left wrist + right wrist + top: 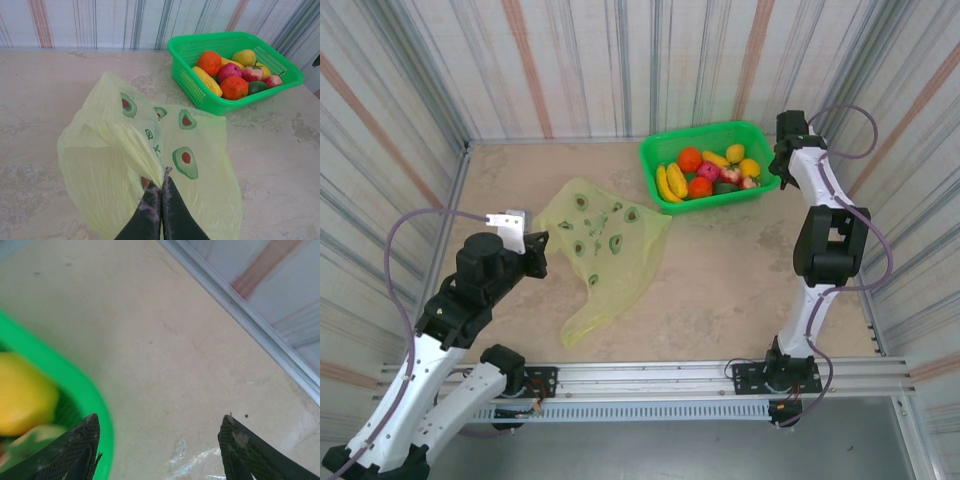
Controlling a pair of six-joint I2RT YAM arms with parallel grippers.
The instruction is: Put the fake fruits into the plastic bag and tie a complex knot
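- The left gripper (161, 184) is closed tight on a fold of the plastic bag (150, 150). The bag hangs spread out over the table (720, 280), left of the green basket (695, 134).
- The right gripper (160, 427) is held wide, with nothing between its jaws, just outside the basket's corner.
- All visible fake fruits (708, 172) rest in the basket; none is seen in the bag.
- Step judged in hand: the bag is pinched for opening while a first fruit is approached.
- Next move: the right gripper is to be brought over one fruit and closed on it, and the bag mouth is to be lifted for the drop.
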